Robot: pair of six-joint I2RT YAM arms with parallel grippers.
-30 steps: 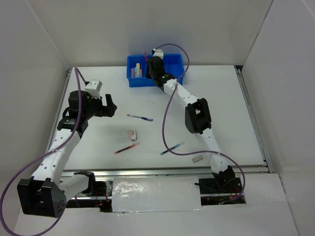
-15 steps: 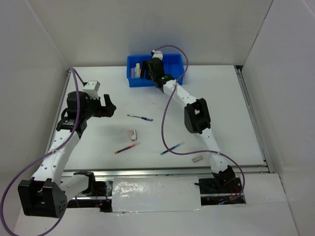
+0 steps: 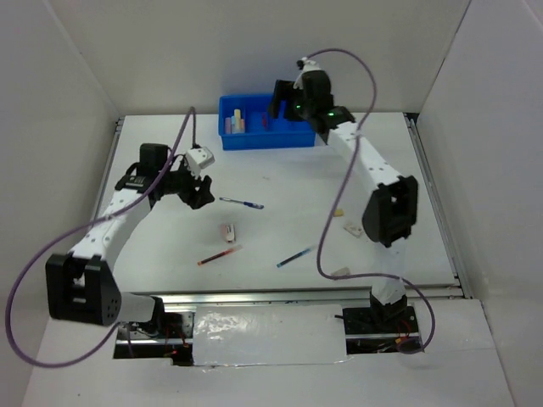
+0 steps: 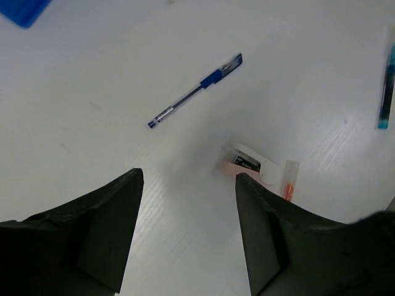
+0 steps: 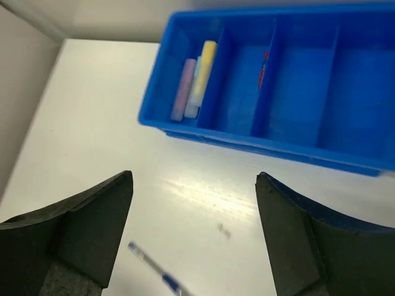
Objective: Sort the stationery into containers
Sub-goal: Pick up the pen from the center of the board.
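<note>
The blue tray point(image 3: 267, 142) stands at the back of the table; the right wrist view shows its compartments point(image 5: 259, 147), with a pale yellow bar point(image 5: 205, 69) and a pink bar point(image 5: 184, 87) in the left one and a thin red pen point(image 5: 263, 66) in the second. My right gripper point(image 3: 278, 100) hovers open over the tray's near side point(image 5: 194, 180), holding nothing. My left gripper point(image 3: 202, 193) is open and empty point(image 4: 188, 179) above the table. Just beyond it lie a blue pen point(image 4: 196, 90) and a pink-and-white stapler point(image 4: 249, 164).
A red pen point(image 3: 220, 255), a teal pen point(image 3: 295, 256), a beige eraser point(image 3: 339, 272) and two small white erasers point(image 3: 353, 228) lie on the table's near half. White walls close in the left, back and right sides.
My right gripper opened, left the red pen in the tray and drew back up and to the right. My left arm swung right towards the blue pen.
</note>
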